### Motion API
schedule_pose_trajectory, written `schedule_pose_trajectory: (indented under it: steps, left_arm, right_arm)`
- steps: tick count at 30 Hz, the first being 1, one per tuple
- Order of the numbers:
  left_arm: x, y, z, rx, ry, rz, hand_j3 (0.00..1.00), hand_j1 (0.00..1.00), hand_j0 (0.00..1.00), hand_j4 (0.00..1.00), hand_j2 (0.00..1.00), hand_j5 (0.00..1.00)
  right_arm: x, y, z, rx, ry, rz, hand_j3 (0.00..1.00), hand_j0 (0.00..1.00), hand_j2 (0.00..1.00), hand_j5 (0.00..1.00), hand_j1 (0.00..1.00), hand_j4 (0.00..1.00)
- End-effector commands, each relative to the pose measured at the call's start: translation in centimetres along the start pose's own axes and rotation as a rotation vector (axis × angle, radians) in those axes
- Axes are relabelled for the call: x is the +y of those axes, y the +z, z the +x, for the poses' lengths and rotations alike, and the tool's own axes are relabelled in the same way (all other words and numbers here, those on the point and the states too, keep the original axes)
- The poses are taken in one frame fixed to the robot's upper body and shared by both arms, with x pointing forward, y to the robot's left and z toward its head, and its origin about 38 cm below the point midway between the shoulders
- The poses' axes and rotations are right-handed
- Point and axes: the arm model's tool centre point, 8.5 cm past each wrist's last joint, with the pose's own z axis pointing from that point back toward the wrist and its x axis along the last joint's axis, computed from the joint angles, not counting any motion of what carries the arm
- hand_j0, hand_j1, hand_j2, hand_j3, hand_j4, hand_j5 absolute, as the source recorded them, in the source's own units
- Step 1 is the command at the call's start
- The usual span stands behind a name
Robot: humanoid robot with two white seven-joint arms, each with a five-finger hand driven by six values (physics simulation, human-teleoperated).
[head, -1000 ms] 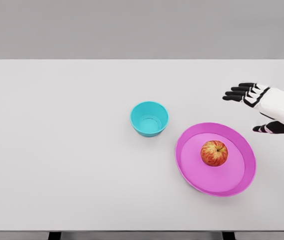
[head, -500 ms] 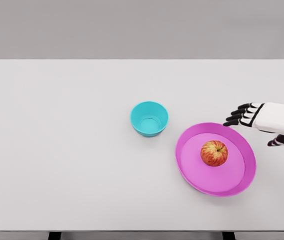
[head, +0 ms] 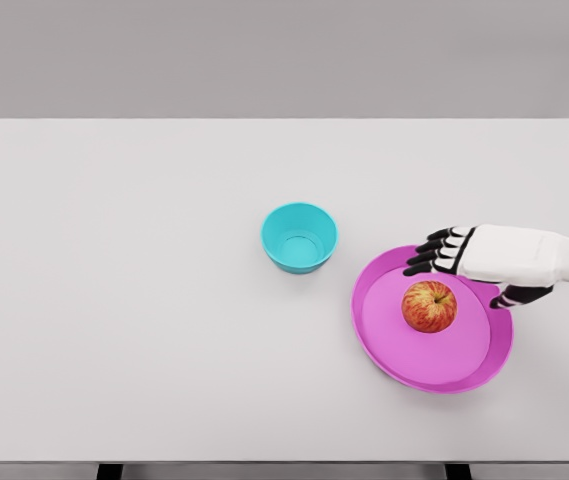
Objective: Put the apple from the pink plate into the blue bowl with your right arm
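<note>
Red and yellow, the apple (head: 429, 306) sits upright in the middle of the pink plate (head: 384, 345), its stem hollow facing up; being round, it shows us no clear long axis. Our right hand (head: 484, 256) hovers over the far rim of the plate, just behind the apple, its black fingers (head: 427, 258) spread loosely and holding nothing. The blue bowl (head: 299, 237) stands near the plate, to its left. The worktop (head: 114, 300) is plain white, with a grey wall behind it.

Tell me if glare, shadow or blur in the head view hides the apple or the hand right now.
Head view: light is flat and even, no glare; the apple and pink plate are sharp, with only soft shadows; the right hand is crisp, fingers spread above the plate's far rim; the blue bowl is clear too.
</note>
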Motion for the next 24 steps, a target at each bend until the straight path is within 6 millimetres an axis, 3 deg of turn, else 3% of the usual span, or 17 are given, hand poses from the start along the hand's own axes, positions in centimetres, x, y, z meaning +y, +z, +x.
schedule_pose_trajectory:
  steps: [1, 24]
  left_arm:
    - [0.0, 0.0, 0.0, 0.000, 0.000, 0.000, 1.00, 1.00, 1.00, 1.00, 1.00, 1.00]
    - [0.0, 0.0, 0.0, 0.000, 0.000, 0.000, 1.00, 1.00, 1.00, 1.00, 1.00, 1.00]
  right_arm:
    - [0.1, -0.3, 0.1, -0.007, -0.009, -0.005, 1.00, 1.00, 1.00, 1.00, 1.00, 1.00]
    - [1.9, -3.3, -0.3, -0.050, -0.053, 0.042, 1.00, 1.00, 1.00, 1.00, 1.00, 1.00]
